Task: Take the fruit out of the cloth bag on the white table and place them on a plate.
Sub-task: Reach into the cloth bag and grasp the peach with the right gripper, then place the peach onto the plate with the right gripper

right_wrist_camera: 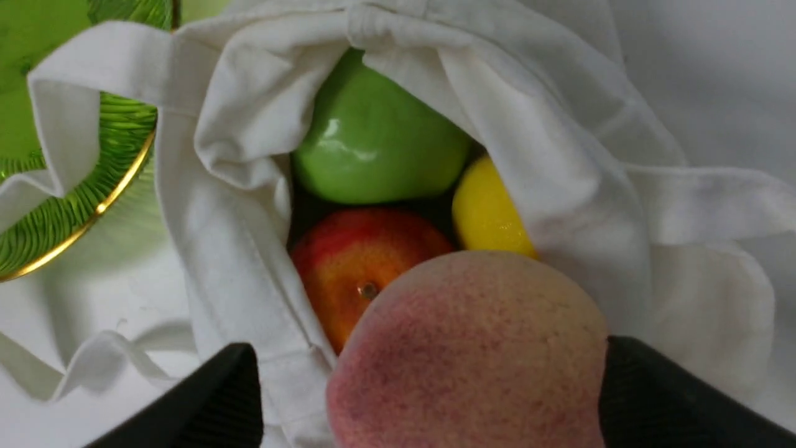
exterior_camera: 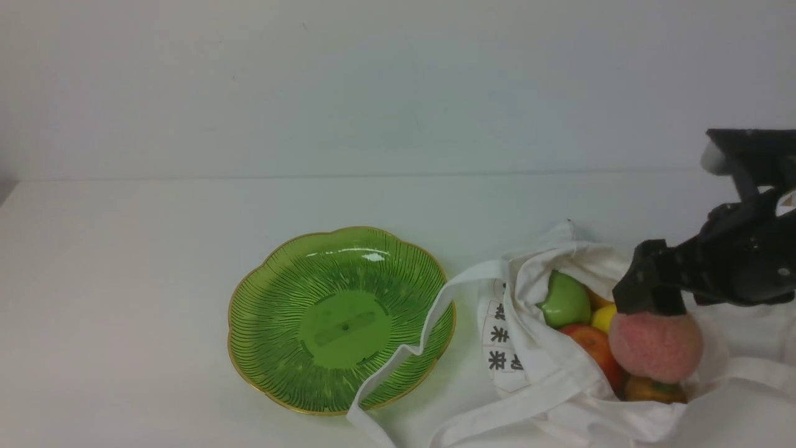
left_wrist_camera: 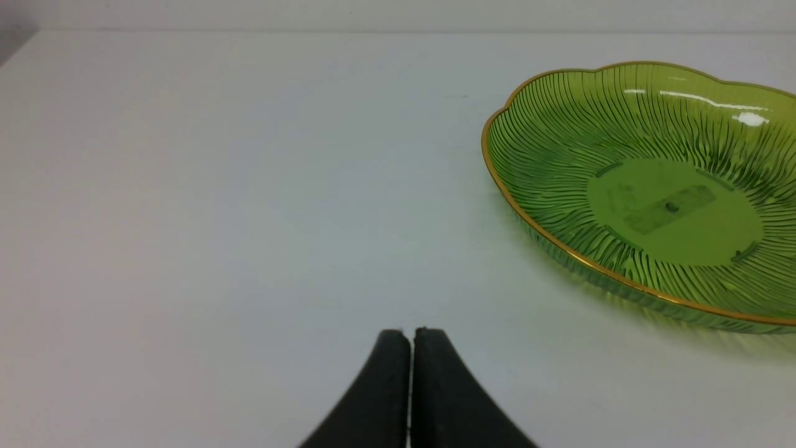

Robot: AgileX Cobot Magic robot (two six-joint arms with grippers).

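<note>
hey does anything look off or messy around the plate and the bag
Yes, one thing: a white strap of the cloth bag lies across the edge of the green plate, where fruit should go. Nothing looks spilled or damaged.

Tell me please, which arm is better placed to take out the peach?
Right, I judge. Its open pincer is at the peach, over the bag. The left pincer is shut, on the plate's far side.

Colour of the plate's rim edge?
Gold, around the translucent green plate; clearest in the left wrist view.
</note>
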